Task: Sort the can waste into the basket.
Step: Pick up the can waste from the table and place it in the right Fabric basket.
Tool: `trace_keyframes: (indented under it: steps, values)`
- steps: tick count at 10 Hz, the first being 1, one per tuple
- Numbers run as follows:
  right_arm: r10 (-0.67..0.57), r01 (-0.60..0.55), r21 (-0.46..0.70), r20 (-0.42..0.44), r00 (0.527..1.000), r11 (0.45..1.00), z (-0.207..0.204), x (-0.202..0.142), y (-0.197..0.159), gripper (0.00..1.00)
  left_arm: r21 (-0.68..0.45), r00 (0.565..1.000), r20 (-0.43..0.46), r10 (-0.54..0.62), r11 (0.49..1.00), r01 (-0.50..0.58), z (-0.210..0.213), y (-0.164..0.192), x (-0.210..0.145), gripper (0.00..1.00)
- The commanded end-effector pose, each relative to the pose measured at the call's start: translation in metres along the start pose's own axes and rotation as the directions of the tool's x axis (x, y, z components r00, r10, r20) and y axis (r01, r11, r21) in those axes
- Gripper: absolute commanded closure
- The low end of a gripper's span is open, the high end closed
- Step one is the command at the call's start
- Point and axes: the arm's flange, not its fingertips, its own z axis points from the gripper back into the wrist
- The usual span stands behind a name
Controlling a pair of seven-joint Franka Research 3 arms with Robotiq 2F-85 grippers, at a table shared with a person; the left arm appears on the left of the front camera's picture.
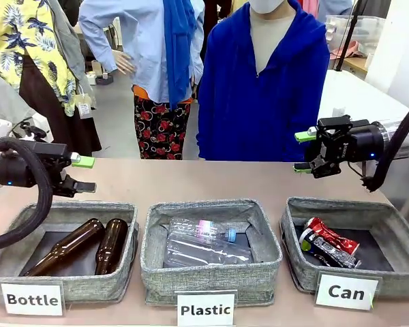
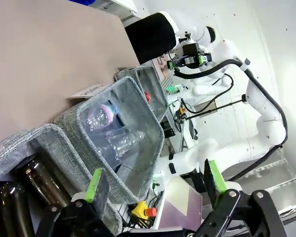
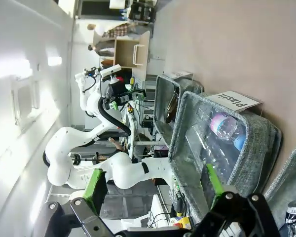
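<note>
both claws hung wide and empty above the desk (image 1: 211,178) as we watched: left claw (image 1: 82,174) over the bottle basket (image 1: 61,286), right claw (image 1: 303,151) behind the can basket (image 1: 395,272), where the red can (image 1: 330,235) and the black can (image 1: 330,252) lay touching.

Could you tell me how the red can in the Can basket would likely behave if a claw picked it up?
The red can looks crushed, so it probably won't roll. Its shiny metal may slip between pads. It leans against the black can, which might shift when it lifts.
</note>
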Motion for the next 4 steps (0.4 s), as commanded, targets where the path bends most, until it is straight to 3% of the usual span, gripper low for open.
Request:
trace_keyframes:
  steps: [1,4]
  values:
    - [0.014,-0.014,-0.002,-0.014,1.000,1.000,0.0018,0.0001,0.0016,0.00,-0.011,1.000,-0.010,0.003,1.000,-0.003,0.0031,-0.0023,-0.0007,0.00]
    - [0.014,-0.014,-0.002,-0.014,1.000,1.000,0.0018,0.0001,0.0016,0.00,-0.011,1.000,-0.010,0.003,1.000,-0.003,0.0031,-0.0023,-0.0007,0.00]
